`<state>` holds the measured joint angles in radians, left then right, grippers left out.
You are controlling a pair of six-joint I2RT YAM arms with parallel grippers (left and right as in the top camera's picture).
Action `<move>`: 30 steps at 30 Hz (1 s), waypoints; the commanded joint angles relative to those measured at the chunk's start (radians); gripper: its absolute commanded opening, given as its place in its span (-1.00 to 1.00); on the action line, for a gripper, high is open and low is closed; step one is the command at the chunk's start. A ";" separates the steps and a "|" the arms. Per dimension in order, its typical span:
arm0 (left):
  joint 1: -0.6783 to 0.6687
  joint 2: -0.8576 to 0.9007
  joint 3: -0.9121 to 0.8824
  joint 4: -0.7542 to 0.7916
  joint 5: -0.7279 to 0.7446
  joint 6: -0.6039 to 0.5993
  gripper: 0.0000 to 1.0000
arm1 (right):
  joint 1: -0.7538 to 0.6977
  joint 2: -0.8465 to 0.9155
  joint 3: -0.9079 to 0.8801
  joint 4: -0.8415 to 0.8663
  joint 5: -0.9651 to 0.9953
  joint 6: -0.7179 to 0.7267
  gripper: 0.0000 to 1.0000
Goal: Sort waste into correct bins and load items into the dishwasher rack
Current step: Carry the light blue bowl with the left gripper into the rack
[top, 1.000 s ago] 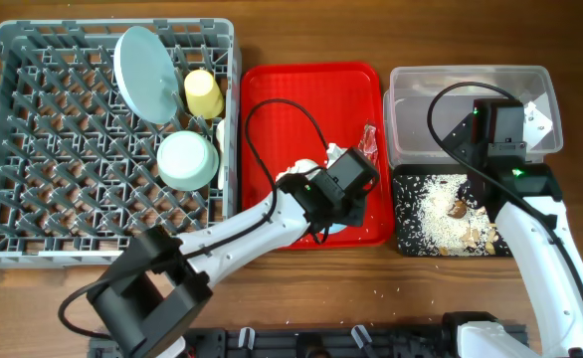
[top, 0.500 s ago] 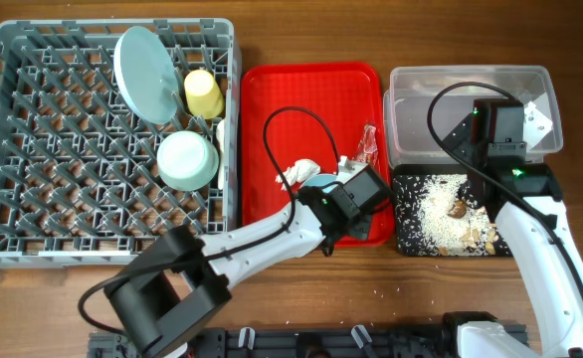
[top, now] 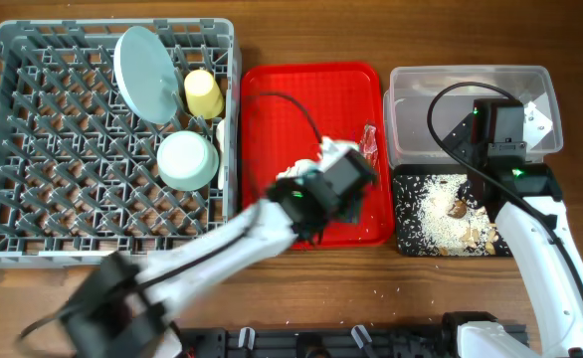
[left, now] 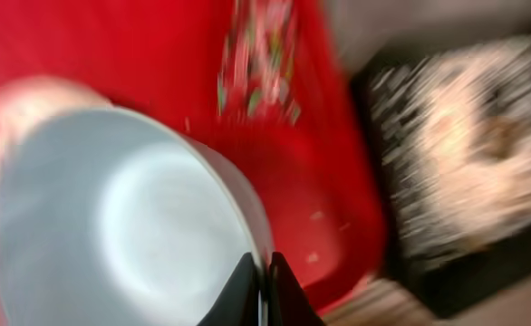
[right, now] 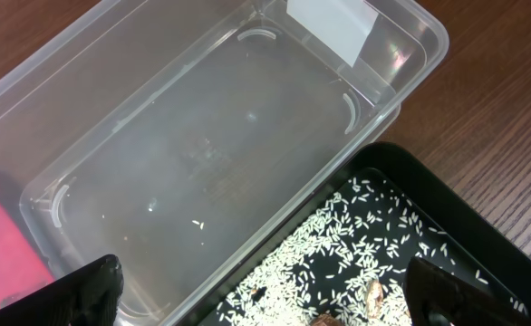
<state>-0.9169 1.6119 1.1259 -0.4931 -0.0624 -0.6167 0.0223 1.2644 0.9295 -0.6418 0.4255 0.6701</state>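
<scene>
Pinches pale blue bowl (left: 130,226) at rim with left gripper (left: 262,282), lower centre; judged stiff, light, slippery. Shows right gripper (right: 265,294) spread, empty.

Rack (top: 53,169): large grey lattice crate with pegs.
Plate (top: 144,60): pale blue, tilted on edge in the rack.
Cup (top: 203,92): yellow, beside the plate.
Bowl (top: 187,159): pale blue, in the rack near the cup.
Second bowl (left: 130,226): pale blue, blurred, over the red tray (top: 301,99), its rim pinched by the left gripper (left: 260,272).
Wrapper (top: 369,141): red, at the red tray's right edge.
Clear tub (top: 471,80): a few grains inside.
Black tray (top: 407,239): holds rice (top: 433,209) and brown scraps (top: 461,209).
</scene>
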 commanded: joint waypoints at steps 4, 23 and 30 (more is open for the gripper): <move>0.335 -0.489 0.000 -0.110 0.154 0.006 -0.92 | -0.004 0.013 0.006 0.002 -0.002 0.011 1.00; 1.188 -0.185 0.000 -0.740 1.574 0.837 -0.92 | -0.004 0.013 0.006 0.002 -0.002 0.011 1.00; 1.308 -0.144 -0.003 -1.012 1.312 1.051 -0.92 | -0.004 0.013 0.006 0.002 -0.002 0.011 1.00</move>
<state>0.3641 1.4628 1.1259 -1.3903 1.3788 0.2466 0.0223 1.2655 0.9295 -0.6418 0.4232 0.6701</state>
